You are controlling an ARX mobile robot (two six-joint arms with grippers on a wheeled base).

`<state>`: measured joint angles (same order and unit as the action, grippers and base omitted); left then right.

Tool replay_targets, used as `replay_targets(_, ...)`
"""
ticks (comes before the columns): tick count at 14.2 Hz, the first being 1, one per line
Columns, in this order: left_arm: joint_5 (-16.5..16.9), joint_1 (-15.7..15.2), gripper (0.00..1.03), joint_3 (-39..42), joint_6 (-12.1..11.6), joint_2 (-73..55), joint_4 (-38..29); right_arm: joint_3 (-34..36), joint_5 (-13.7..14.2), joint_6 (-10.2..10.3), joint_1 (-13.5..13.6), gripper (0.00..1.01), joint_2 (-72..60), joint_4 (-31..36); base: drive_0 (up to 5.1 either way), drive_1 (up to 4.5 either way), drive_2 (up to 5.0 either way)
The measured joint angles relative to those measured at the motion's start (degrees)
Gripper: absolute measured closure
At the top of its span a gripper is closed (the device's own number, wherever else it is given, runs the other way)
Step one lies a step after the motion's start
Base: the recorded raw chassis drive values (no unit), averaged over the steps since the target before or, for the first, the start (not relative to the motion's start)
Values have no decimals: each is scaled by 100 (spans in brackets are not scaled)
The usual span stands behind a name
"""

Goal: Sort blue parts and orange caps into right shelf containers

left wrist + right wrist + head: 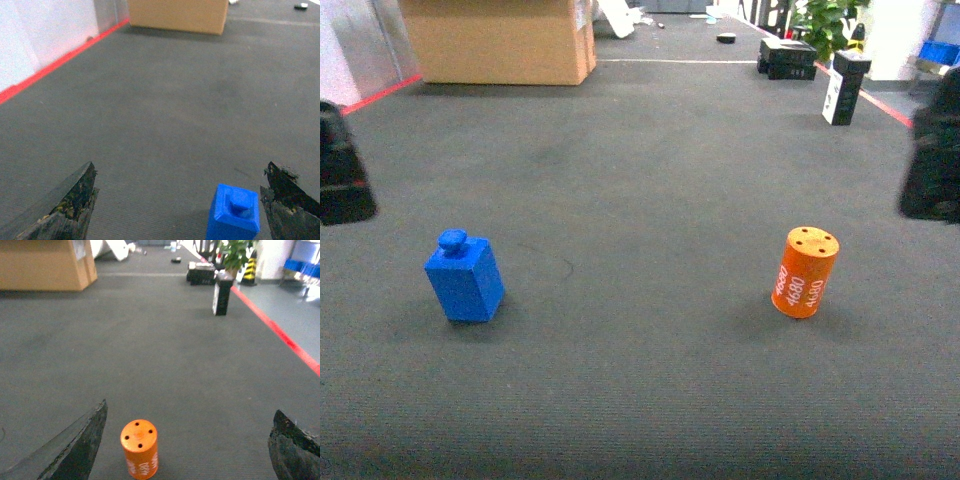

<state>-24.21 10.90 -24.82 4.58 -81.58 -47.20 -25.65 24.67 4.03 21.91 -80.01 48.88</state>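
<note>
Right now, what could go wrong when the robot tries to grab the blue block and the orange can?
The orange cap stands upright in the head view, so a nudge might tip it and let it roll. In both wrist views the part sits off to one side between the wide-open fingers: the blue part is near the left gripper's right finger, so closing could shove it.

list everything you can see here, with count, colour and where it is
blue part: 1, blue block with a knob on top, on the carpet front left
orange cap: 1, orange cylinder with white 4680 print, on the carpet front right
cardboard box: 1, brown, far left
black boxes: a few, black, far right
plant: 1, green, far right behind the boxes
floor tape: red lines along both edges of the carpet
left hand: 1, black, open, blue part near its right finger
right hand: 1, black, open, orange cap between the fingers, nearer the left one
</note>
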Motion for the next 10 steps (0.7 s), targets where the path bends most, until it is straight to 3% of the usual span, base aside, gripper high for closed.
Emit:
replay_targets(3, 286, 83, 5, -960, 319, -1563, 33, -997, -33, 339, 59, 3, -1786, 24, 0, 0, 0)
replay_targets(5, 560, 267, 5, -1666, 529, -2393, 256, -1447, -37, 673, 55, 3, -2603, -46, 0, 0, 0)
replay_targets(10, 876, 236, 5, -2328, 562, -3287, 538, -2127, -157, 1252, -61, 3, -3486, -267, 0, 0, 0)
